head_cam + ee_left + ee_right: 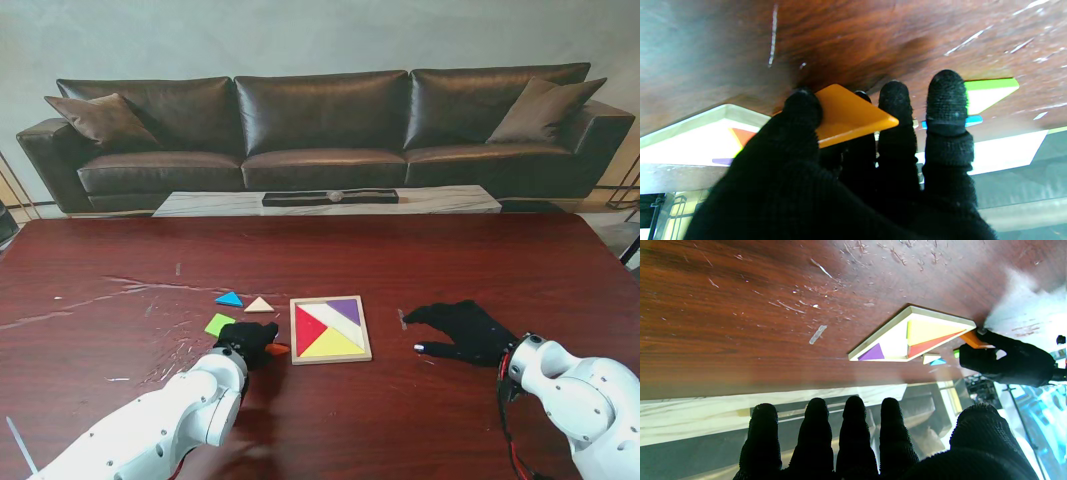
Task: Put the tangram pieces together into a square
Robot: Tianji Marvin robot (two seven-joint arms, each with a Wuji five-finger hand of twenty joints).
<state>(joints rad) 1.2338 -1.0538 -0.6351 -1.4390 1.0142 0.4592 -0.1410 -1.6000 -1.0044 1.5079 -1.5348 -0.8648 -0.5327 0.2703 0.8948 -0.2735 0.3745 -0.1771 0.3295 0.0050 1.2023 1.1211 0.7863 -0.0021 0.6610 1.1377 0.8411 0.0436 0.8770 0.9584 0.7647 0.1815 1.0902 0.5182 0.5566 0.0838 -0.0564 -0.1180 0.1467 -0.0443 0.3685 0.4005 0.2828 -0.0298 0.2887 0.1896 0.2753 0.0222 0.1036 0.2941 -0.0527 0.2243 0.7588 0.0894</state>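
Observation:
A square wooden tray [365, 340] [880, 336] lies at the table's middle and holds red [307, 327], yellow [332, 345] and purple [346, 309] pieces. My left hand [248, 343] [826, 160] is just left of the tray, shut on an orange parallelogram [277, 348] [850, 116] pinched between thumb and fingers. Loose on the table are a green piece [219, 324] [990, 85], a blue triangle [229, 299] and a cream triangle [259, 305]. My right hand [465, 331] [853, 440] hovers to the right of the tray, open, fingers spread, holding nothing.
White scuff marks [130, 290] streak the dark red table on the left. A small pale scrap [402, 319] [817, 334] lies between the tray and my right hand. A dark leather sofa [320, 130] and a low table [330, 200] stand beyond the far edge.

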